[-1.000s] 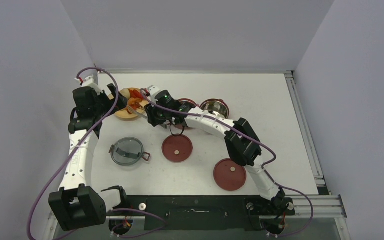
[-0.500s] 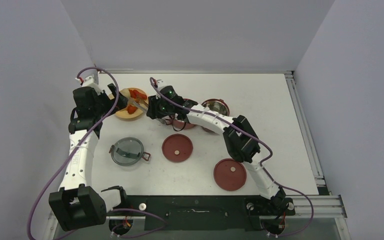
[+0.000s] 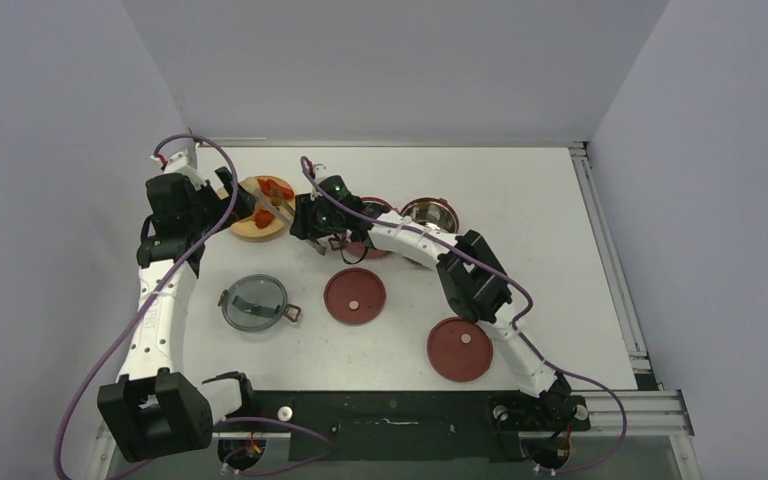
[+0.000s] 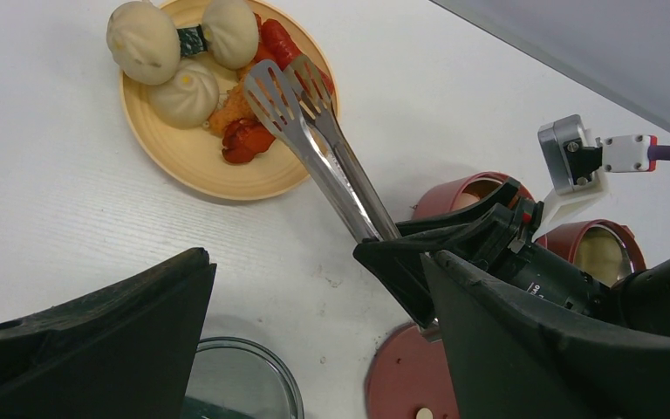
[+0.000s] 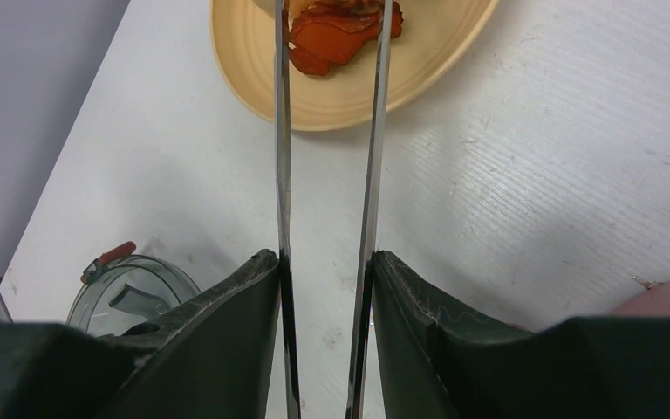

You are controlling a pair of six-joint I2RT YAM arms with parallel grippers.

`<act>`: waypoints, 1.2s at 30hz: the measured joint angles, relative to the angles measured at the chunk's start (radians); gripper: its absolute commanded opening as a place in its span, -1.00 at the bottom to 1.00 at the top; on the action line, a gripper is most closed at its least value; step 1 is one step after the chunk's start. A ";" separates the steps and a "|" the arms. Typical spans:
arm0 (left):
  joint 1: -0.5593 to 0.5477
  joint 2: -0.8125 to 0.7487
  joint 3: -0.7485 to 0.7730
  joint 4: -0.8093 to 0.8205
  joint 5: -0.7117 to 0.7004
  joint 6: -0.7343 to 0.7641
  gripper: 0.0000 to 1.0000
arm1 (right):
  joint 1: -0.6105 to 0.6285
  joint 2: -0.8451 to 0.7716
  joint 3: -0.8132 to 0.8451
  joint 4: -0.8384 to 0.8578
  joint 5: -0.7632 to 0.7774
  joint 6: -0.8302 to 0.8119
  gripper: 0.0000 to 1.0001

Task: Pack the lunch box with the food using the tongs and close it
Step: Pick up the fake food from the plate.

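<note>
I have the tongs [image 4: 330, 164] clamped between my right gripper [image 5: 324, 258] jaws, their slotted tips spread over a red piece of food [image 4: 244, 140] on the yellow plate [image 4: 183, 164]. My left gripper [image 4: 314, 262] hangs nearby, jaws wide apart and empty. The lunch box containers [image 4: 464, 188] stand uncovered just beyond

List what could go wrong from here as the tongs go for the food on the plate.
1. The tongs, open over the red piece, may pinch only its edge and drop it before the container.
2. The right gripper holds them far from the tips, so they might twist in the grip.
</note>
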State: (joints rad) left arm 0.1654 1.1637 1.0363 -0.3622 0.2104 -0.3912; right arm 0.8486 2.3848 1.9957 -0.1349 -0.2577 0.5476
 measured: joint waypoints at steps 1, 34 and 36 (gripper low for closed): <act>0.000 0.000 0.000 0.000 0.000 0.000 0.92 | 0.000 0.000 0.000 0.000 0.005 0.001 -0.20; 0.000 0.000 0.000 0.000 0.000 -0.002 0.92 | 0.002 -0.004 -0.022 0.029 -0.048 0.071 -0.19; 0.000 0.000 0.000 0.000 0.000 -0.002 0.92 | 0.002 -0.004 -0.010 0.029 -0.051 0.072 -0.20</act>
State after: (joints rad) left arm 0.1654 1.1637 1.0363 -0.3618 0.2108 -0.3935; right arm 0.8505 2.3810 1.9854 -0.1059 -0.3092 0.6201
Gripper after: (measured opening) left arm 0.962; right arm 0.411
